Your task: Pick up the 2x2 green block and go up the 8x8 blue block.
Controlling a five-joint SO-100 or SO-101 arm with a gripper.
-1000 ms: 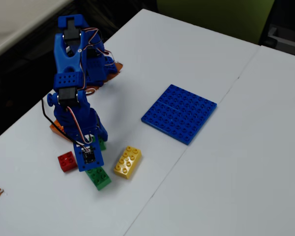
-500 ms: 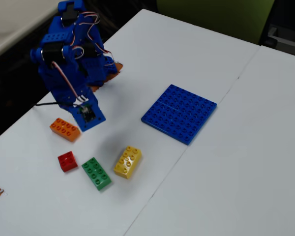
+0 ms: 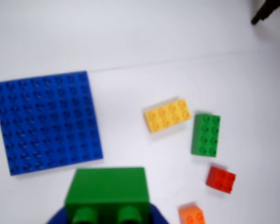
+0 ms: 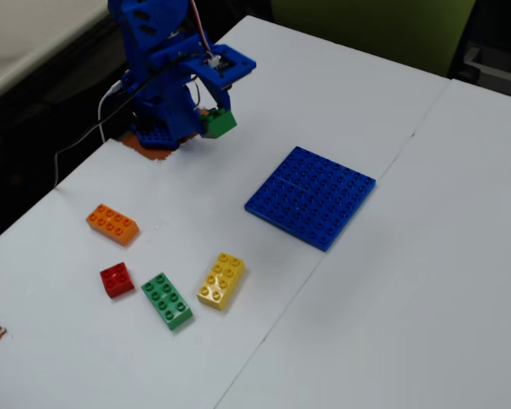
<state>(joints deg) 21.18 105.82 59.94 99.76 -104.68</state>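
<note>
My blue gripper (image 4: 216, 119) is shut on the 2x2 green block (image 4: 219, 123) and holds it in the air near the arm's base. In the wrist view the block (image 3: 107, 189) fills the bottom middle, studs toward the camera, between the blue jaws. The 8x8 blue block (image 4: 311, 196) lies flat on the white table, to the right of the gripper in the fixed view. In the wrist view the blue block (image 3: 46, 121) lies at the left, ahead of the held block.
A longer green brick (image 4: 167, 300), a yellow brick (image 4: 221, 280), a red brick (image 4: 117, 279) and an orange brick (image 4: 112, 224) lie on the table at the front left of the fixed view. In the wrist view they lie to the right.
</note>
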